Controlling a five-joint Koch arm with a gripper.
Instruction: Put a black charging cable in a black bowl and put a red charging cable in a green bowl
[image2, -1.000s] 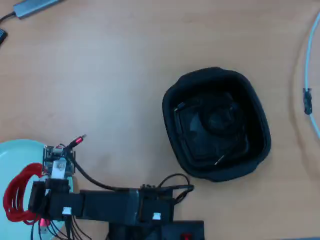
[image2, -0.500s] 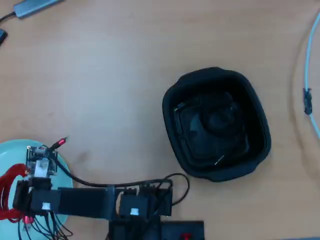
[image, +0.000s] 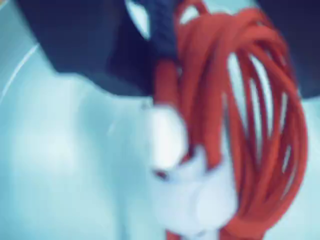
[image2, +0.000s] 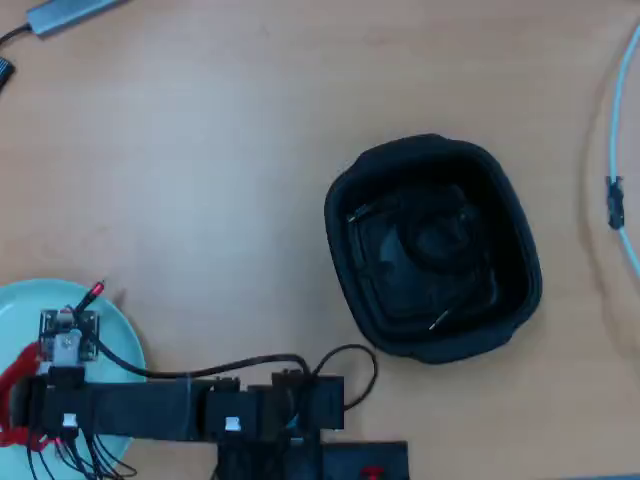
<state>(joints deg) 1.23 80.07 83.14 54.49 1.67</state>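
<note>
Your gripper (image2: 12, 405) sits at the lower left of the overhead view, over the pale mint-green round shallow dish (image2: 120, 320), with the black arm stretched along the bottom edge behind it. In the wrist view the bright red coiled charging cable (image: 250, 125) hangs directly beneath the gripper's dark body, its loops running down and to the right, and the white tie (image: 190, 190) binds them at the lower centre. The picture is blurred, and you cannot tell from it whether the jaws are clamped on the coil or merely around it. Below and around the coil you see only the green dish's smooth surface (image: 60, 165). In the overhead view a small part of the red coil (image2: 10, 375) shows at the left edge, beside the gripper and over the dish.

Well away from the gripper, to the right in the overhead view, stands the large matte-black rounded-square bowl (image2: 345, 250) on the wooden table (image2: 200, 150). The thin black coiled charging cable (image2: 400, 270) lies inside it, two slim plug tips showing.
</note>
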